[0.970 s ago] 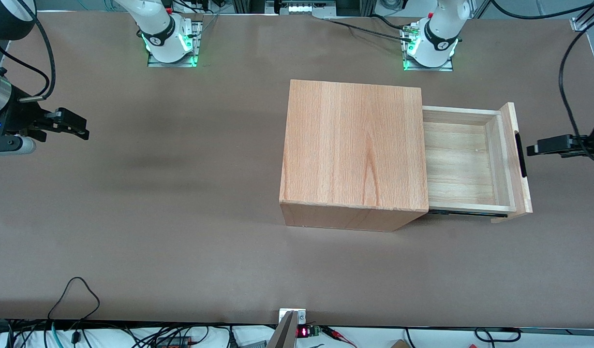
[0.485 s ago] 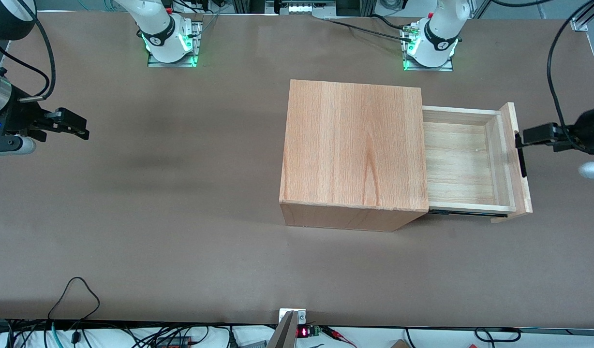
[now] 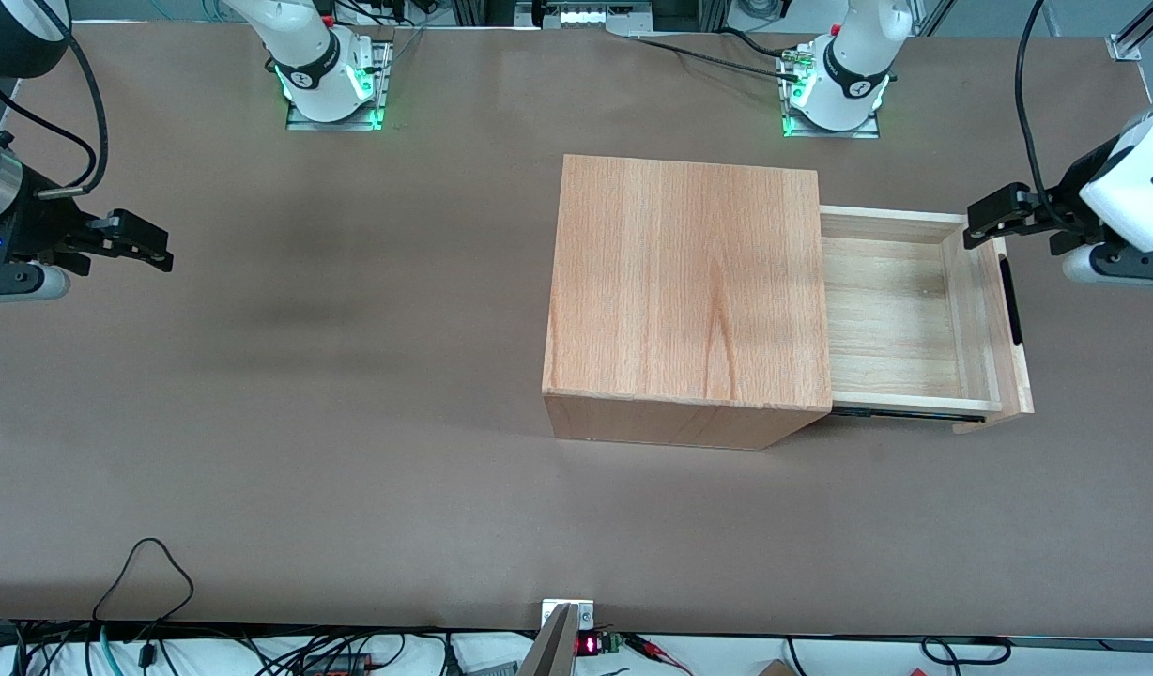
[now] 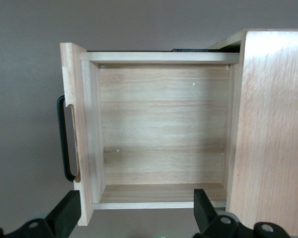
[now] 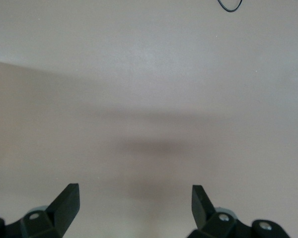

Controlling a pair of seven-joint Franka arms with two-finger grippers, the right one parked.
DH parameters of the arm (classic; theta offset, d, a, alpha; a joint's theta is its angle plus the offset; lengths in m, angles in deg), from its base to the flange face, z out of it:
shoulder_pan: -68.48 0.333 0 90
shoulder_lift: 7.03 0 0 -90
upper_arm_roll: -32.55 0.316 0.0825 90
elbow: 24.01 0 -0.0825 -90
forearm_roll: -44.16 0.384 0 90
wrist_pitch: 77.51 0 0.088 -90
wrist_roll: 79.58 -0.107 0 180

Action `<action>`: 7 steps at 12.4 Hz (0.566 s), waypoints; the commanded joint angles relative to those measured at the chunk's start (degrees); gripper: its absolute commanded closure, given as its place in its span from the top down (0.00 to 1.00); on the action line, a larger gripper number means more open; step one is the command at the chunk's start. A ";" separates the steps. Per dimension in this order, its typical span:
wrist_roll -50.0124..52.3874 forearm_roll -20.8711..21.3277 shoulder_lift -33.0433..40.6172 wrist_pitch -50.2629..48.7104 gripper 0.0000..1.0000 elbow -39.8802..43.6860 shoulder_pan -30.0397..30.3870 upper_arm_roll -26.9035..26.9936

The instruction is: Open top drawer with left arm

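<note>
Drawer: we see the top drawer point(image 3: 914, 310) pulled well out of the wooden casing point(image 3: 689, 291), toward the working arm's end of the table point(image 3: 351, 422); its pale tray is bare inside.
Handle: black bar handle point(image 3: 1011, 300) on the front panel, nothing touching it.
Gripper: left gripper point(image 3: 978, 222) hangs above the drawer's front-panel corner that lies farther from the front camera, apart from the handle; fingers spread wide, holding nothing. In the wrist view we see the two fingertips point(image 4: 64, 214) standing well apart, with the open tray between them.
Arm: left arm point(image 3: 1126, 192) reaches in from the table's short edge on the working side, raised above the surface.
Casing place: we put it a bit toward the working arm's end from the table's centre, nearer the robot-base edge than the front-camera edge.
Progress: we judge the opening itself done; most of the tray shows outside the casing.
Left to do: as we see it, nothing on the drawer; at most the arm clears away. We can't tell whether the slide has more travel.
</note>
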State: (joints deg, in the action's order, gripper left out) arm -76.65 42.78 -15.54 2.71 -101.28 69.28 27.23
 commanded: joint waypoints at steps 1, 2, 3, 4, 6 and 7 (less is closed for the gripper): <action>-1.25 0.94 7.26 3.62 1.00 -11.03 1.47 0.49; -1.60 1.03 8.06 4.24 1.00 -12.45 2.00 0.49; -2.13 1.03 8.42 4.59 1.00 -12.81 2.09 0.49; -2.39 1.03 8.51 5.03 1.00 -13.25 2.18 0.49; -2.31 1.03 9.12 5.30 1.00 -14.40 2.45 0.66; -2.22 1.90 9.39 5.21 1.00 -14.40 2.36 1.10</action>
State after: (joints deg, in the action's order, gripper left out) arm -77.71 42.92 -8.47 6.74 -113.27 71.41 27.99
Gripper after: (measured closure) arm 0.000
